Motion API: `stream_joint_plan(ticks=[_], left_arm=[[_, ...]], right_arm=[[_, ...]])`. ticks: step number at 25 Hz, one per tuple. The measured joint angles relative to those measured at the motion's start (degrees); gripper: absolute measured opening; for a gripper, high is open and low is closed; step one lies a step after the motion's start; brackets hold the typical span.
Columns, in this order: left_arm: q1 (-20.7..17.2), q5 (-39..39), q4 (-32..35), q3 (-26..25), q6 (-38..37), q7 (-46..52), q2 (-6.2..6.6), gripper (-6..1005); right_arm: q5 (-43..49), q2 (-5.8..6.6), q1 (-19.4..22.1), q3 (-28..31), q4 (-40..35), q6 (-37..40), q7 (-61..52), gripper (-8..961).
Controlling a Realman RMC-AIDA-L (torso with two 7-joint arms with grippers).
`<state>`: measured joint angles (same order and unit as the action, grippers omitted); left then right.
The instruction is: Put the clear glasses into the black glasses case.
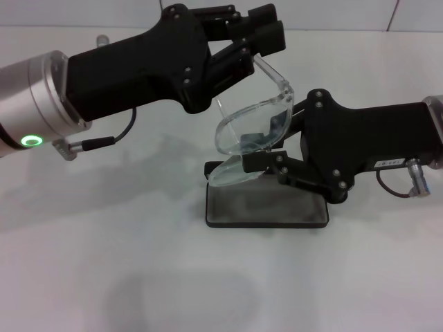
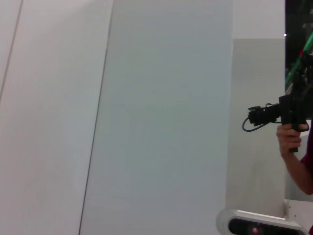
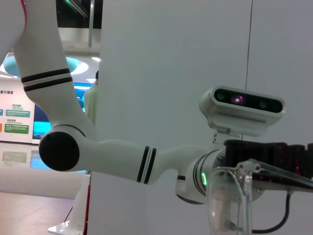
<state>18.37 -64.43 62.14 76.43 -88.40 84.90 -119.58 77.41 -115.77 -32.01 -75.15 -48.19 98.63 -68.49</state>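
Observation:
The clear glasses point(image 1: 250, 128) hang tilted in the air above the open black glasses case point(image 1: 266, 206), which lies flat on the white table with its grey lining showing. My left gripper point(image 1: 252, 57) reaches in from the upper left and is shut on the end of one raised temple arm. From the right, my right gripper point(image 1: 259, 153) is shut on the front frame between the lenses, high over the case's far edge. The lower lens hangs high above the case's back left corner. The right wrist view shows the glasses point(image 3: 229, 198) close up, with the left gripper point(image 3: 274, 156) at the temple.
The white table point(image 1: 104, 263) spreads around the case. The left wrist view shows grey wall panels, a person point(image 2: 293, 147) holding a dark device far off, and a white camera at the bottom edge. The robot's left wrist camera point(image 3: 242, 110) and white left arm point(image 3: 122, 164) fill the right wrist view.

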Motion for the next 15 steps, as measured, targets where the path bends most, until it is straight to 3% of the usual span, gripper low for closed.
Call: stream_joint_plan(ticks=[15], left_arm=[[-0.30, -2.67, 0.07, 0.45, -0.54, 0.00, 0.05, 189]], right_arm=[[-0.07, 0.11, 0.78, 0.51, 0.36, 0.60, 0.09, 106]])
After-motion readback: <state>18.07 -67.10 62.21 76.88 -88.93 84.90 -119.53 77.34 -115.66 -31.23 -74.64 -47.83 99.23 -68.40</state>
